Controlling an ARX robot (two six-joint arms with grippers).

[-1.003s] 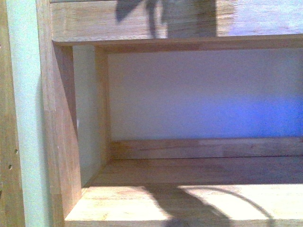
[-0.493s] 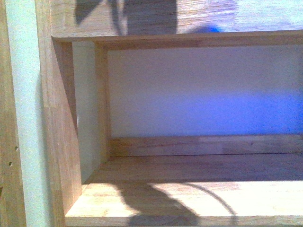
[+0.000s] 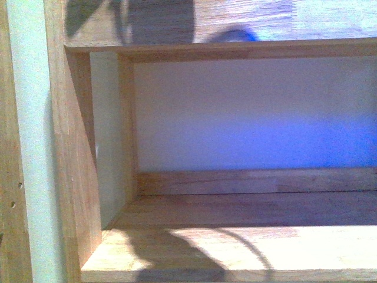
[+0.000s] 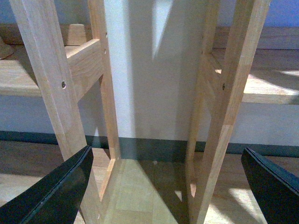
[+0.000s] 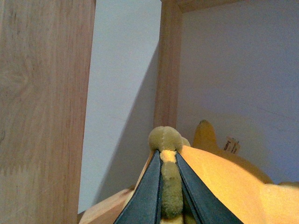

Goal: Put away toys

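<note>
Left tool [image 4: 166, 186] spread wide — right tool [image 5: 169, 191] pinched closed.

Above the bottom board [image 3: 247, 247], the shelf [image 3: 70, 147] bay stands open in front; its side panel [image 3: 73, 177], top board [image 3: 235, 50] and back wall [image 3: 253, 112] close it.

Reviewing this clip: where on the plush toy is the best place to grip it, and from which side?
By the olive nub on the plush toy, coming in along its length, as the right pincer does here. The nub is a narrow stalk that fits between the fingers, while the rounded orange body looks too wide and soft to pinch securely.
</note>
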